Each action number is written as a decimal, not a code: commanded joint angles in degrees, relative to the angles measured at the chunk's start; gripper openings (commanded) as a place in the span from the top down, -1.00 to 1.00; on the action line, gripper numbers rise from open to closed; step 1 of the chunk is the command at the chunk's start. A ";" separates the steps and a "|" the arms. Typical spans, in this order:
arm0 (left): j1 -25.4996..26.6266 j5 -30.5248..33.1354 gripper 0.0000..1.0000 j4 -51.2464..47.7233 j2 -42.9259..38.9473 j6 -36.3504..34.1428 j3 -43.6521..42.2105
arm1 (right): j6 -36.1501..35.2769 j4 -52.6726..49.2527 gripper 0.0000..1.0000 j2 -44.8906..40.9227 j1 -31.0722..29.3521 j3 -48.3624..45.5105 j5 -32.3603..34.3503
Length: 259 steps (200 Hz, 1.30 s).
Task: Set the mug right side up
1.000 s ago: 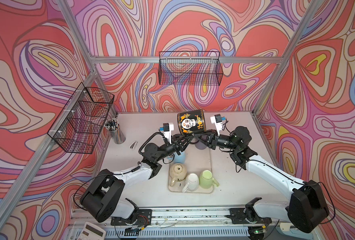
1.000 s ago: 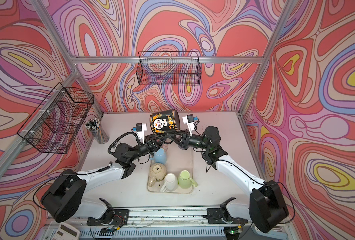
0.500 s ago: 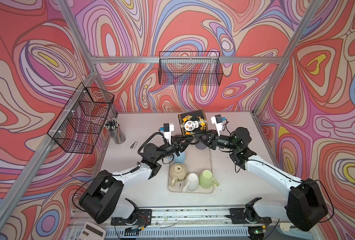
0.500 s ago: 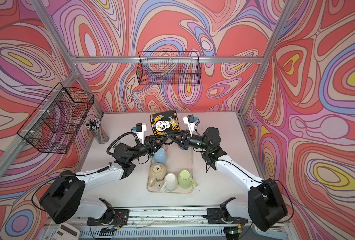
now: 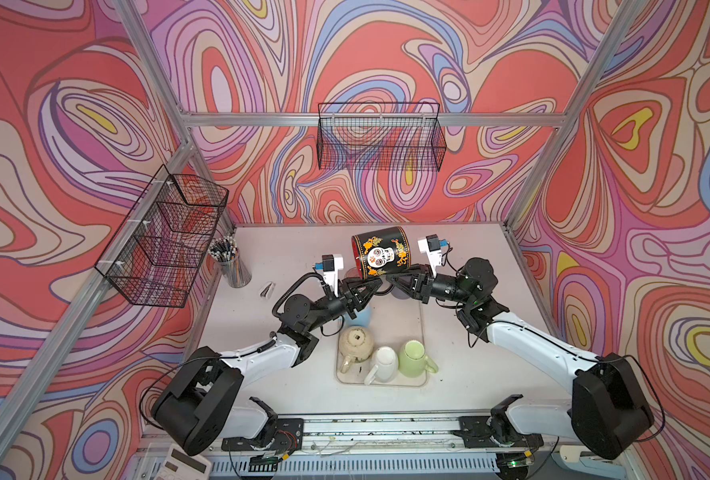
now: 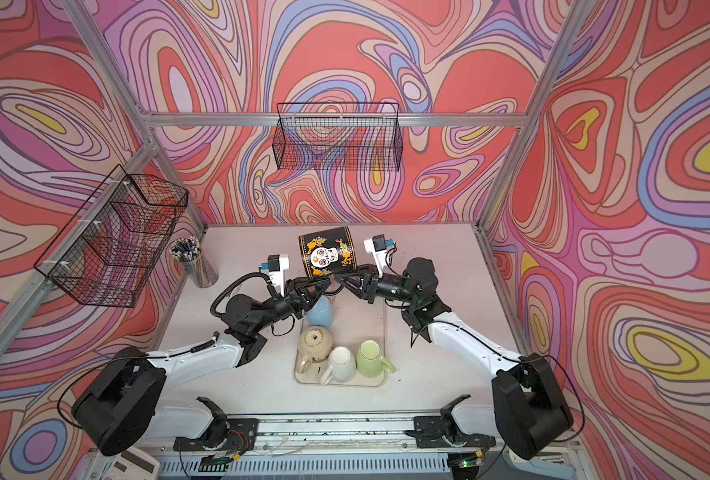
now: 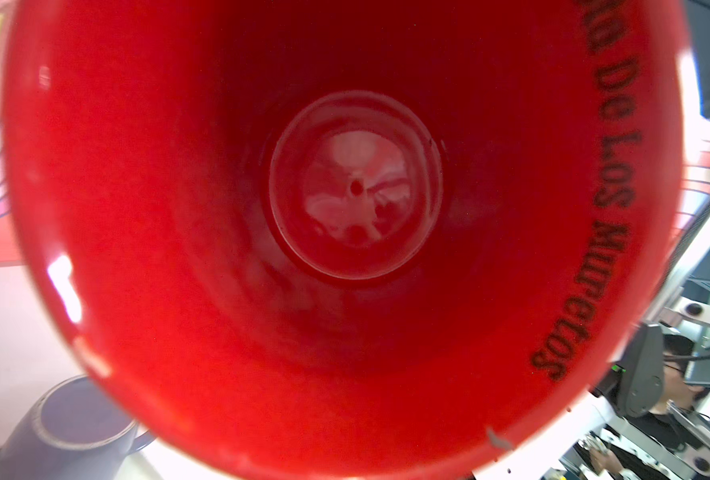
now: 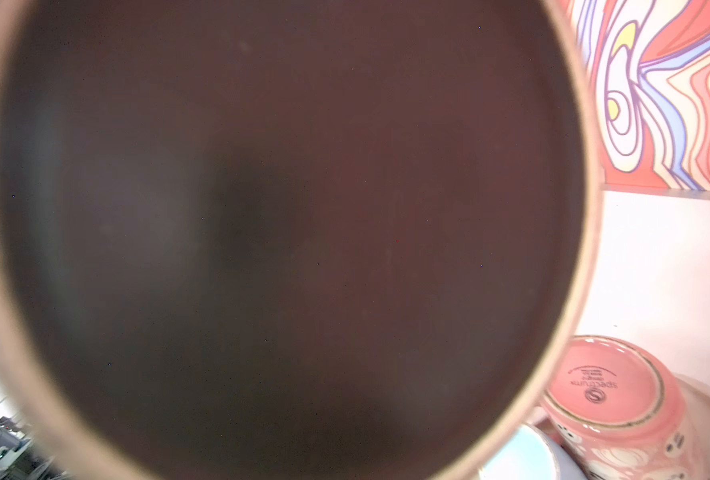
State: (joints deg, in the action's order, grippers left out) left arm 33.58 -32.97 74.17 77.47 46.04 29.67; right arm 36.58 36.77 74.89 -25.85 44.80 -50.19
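Above desk [image 5: 469, 249], holding skull mug [image 5: 380, 254] sideways, slightly lower than a second ago; left jaws narrow on its underside, right jaws: cannot tell

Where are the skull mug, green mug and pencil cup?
skull mug [image 5: 380, 254]: in a top view, the painted skull.
green mug [image 5: 414, 351]: in a top view, its top.
pencil cup [image 5: 235, 271]: in a top view, its metal wall.

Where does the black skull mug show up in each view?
Both top views: skull mug on its side, near picture centre.
Left wrist: its red inside fills the frame.
Right wrist: a dark blurred disc, likely its base, fills most.
Shared landmark: pale table.
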 commanded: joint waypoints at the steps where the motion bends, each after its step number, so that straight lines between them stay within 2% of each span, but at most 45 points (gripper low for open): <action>1: -1.61 4.74 1.00 4.05 -3.12 -2.28 -2.75 | -2.59 2.45 0.32 -0.89 -0.08 -0.39 1.47; 70: -6.38 9.60 1.00 2.85 -7.14 -0.19 -8.96 | -3.13 3.36 0.22 0.57 -0.08 -4.05 4.48; 95: -7.98 11.59 1.00 -1.49 -9.08 0.29 -9.53 | -4.13 1.87 0.21 0.54 -0.08 -3.91 5.22; 136: -8.23 17.59 1.00 -23.23 -17.23 -4.13 -6.23 | -5.29 -0.45 0.21 -0.53 -0.08 -4.12 5.80; 176: -8.40 21.97 1.00 -38.46 -22.96 -8.29 -2.06 | -6.41 -1.86 0.21 -1.91 -0.11 -4.84 6.05; 191: -8.45 23.37 1.00 -44.03 -23.65 -9.41 -0.75 | -6.69 -2.06 0.22 -2.26 -0.13 -5.03 5.99; 259: -9.02 31.79 1.00 -75.05 -21.26 -16.29 16.51 | -6.88 -1.67 0.22 -2.75 -0.08 -5.55 5.37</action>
State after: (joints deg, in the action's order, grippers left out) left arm 25.28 -5.93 4.89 56.42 34.61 38.06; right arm 30.44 35.07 72.88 -25.87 40.14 -44.71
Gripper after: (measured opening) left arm 0.192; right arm 0.389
